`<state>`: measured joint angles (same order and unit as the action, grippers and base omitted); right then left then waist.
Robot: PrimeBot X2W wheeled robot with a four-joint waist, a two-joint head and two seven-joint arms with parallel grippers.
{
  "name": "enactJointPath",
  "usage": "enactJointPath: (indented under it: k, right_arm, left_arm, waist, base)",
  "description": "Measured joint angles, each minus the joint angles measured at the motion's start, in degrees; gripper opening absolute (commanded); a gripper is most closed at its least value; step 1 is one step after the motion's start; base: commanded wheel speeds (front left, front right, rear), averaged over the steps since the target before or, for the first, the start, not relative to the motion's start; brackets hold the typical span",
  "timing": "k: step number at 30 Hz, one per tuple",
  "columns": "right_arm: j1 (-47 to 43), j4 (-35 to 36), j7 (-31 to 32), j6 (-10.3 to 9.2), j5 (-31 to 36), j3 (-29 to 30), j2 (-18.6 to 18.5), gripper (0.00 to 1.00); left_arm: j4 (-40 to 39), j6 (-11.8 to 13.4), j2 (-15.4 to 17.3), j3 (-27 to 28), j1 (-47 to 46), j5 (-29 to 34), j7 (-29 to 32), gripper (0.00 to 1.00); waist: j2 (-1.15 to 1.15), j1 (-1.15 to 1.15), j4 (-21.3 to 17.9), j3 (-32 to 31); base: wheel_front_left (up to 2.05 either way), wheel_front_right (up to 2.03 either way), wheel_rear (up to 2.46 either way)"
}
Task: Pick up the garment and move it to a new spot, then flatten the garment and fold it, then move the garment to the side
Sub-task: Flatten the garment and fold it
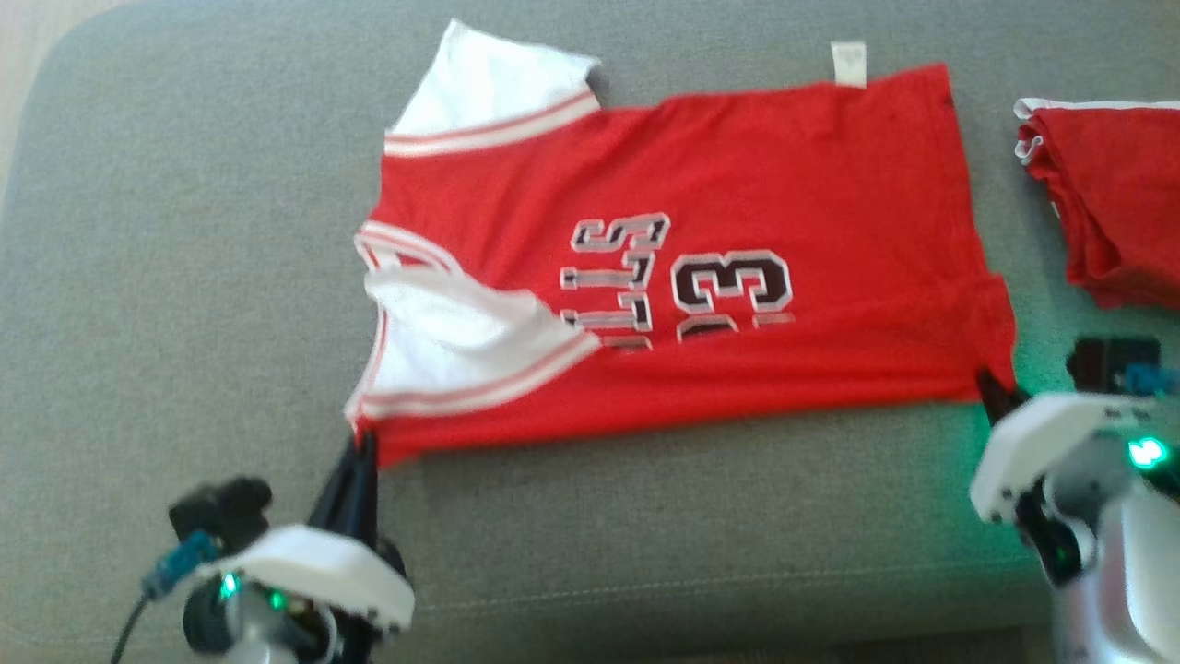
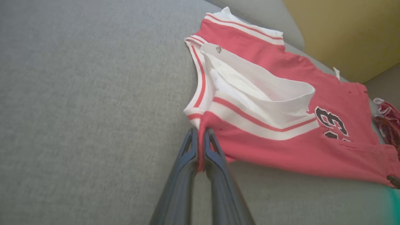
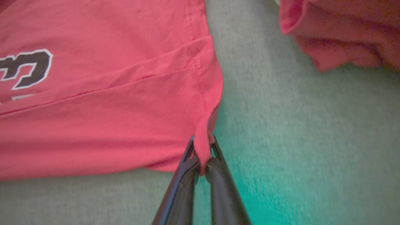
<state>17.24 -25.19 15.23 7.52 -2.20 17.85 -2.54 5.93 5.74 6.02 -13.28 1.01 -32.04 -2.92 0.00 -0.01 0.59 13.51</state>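
Now, garment: the red jersey (image 1: 701, 277) lies spread sideways on the grey cushion (image 1: 184, 231), mid-frame in your head view, neck end toward 9 o'clock, hem toward 3 o'clock.
Left gripper: the left gripper (image 2: 200, 132) sits at 7 o'clock of the head view, its fingers pinched together on the jersey's near shoulder corner. Your left wrist view shows red cloth between them.
Right gripper: the right gripper (image 3: 202, 140) sits at 4 o'clock, fingers drawn narrow on the near hem corner, with a tuck of fabric nipped between them.
Head view gives you: the whole outline, plus a white label (image 1: 848, 63) poking past the far edge at 12 o'clock.
Left wrist view adds: the white lining of the armhole turned open, and a mustard wall (image 2: 343, 31) at 1 o'clock.
Right wrist view adds: hem stitching and a long crease running toward 9 o'clock.
Second pile: a folded red garment (image 1: 1115, 203) lies at 2 o'clock, apart from the jersey.
Hard to make out: a white flap and a fold cover part of the lettering and number. In the head view the right fingertips barely clear their white housing, and a green glow tints the cushion there.
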Motion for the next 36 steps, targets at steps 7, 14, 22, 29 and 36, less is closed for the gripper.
enactJointPath:
  k: [7, 14, 22, 29, 36]
  right_arm:
    - [-10.32, 11.54, 6.76, 0.00, -2.16, 0.51, 0.35, 0.00]
    - [-12.35, 18.07, 8.02, 0.00, -2.48, 0.71, 0.42, 1.00]
    - [-13.03, 30.28, 6.44, -0.01, -3.92, -3.09, 0.36, 1.00]
    - [-9.91, 31.78, 6.39, -0.01, -6.47, -8.37, 0.33, 1.00]
    - [-5.09, 32.27, 5.58, -0.01, -7.89, -10.79, 0.31, 1.00]
  left_arm:
    - [-3.59, 1.93, 1.07, -1.90, 6.85, 0.09, 4.44, 0.00]
    - [-4.10, 3.97, 1.33, -1.66, 7.37, -0.46, 6.36, 1.00]
    - [-10.36, 5.11, 8.46, 1.44, -4.44, 4.14, 8.45, 1.00]
    - [-4.80, -2.38, 12.84, -1.04, -31.45, 6.35, 15.71, 1.00]
    - [10.62, -11.18, 14.92, -6.49, -53.84, 7.08, 23.01, 1.00]
  waist:
    - [0.00, 0.00, -0.04, -0.17]
    - [0.00, 0.00, -0.78, -0.20]
    - [0.00, 0.01, -2.00, 1.69]
    - [0.00, 0.01, -3.31, 6.43]
    - [0.00, 0.03, -5.18, 13.51]
  base:
    - [0.00, 0.00, 0.00]
    - [0.00, 0.00, 0.00]
    - [0.00, 0.00, 0.00]
    - [0.00, 0.00, 0.00]
    - [0.00, 0.00, 0.00]
